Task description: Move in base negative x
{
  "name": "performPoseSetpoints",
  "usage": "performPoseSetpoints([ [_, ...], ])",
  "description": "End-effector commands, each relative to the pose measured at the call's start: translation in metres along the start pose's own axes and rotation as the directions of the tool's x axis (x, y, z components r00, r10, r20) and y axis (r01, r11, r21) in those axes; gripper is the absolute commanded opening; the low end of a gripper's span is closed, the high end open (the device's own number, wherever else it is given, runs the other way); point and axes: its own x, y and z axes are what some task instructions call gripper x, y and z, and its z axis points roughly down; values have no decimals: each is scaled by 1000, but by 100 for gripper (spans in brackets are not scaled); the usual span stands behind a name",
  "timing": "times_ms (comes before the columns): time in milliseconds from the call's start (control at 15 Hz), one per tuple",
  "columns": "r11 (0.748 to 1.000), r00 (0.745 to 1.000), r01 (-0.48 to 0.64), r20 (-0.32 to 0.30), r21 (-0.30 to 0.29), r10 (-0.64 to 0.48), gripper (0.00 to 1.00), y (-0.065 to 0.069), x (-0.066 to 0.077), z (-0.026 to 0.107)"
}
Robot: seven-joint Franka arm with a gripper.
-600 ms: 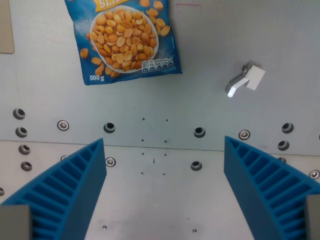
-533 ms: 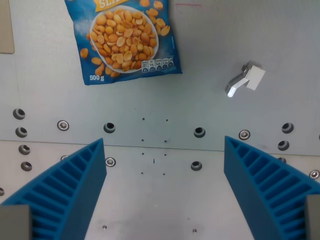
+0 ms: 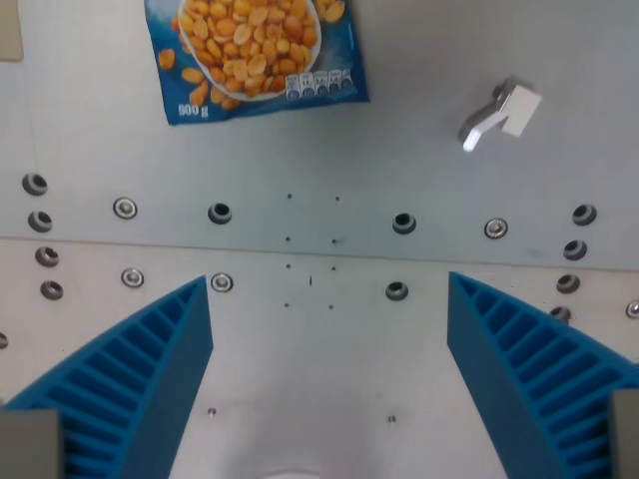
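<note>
Wrist view looked straight down on the metal table (image 3: 329,379), a grey plate with a horizontal seam across its middle and rows of bolts and threaded holes on either side of that seam. The claw (image 3: 327,329) was released: its two blue ribbed fingers (image 3: 140,384) stood wide apart at the lower corners of the frame, with bare table between them and nothing grasped. Neither finger touched any object.

A blue peanut bag (image 3: 255,50) lay flat on the table at the upper edge, towards the wrist view's left of centre. Its top was cut off by the frame, and the "500 g" print was readable at its lower left corner. It lay well apart from the claw, beyond the upper bolt row.

A small white and silver metal part (image 3: 499,112) lay on the table at the upper area of the wrist view's right, apart from the bag and from both fingers. A beige strip (image 3: 8,30) showed at the upper left corner, too cropped to identify.
</note>
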Motion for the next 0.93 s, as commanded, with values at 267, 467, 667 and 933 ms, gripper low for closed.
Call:
performPoseSetpoints([
  [267, 1000, 998, -3, -62, -7, 2, 100, -9, -44, 4],
  [467, 1000, 998, -3, -62, -7, 2, 100, -12, -58, 7],
  [667, 1000, 998, -3, -62, -7, 2, 100, -15, -73, 11],
  [933, 1000, 998, -3, -62, -7, 2, 100, -20, -93, 17],
])
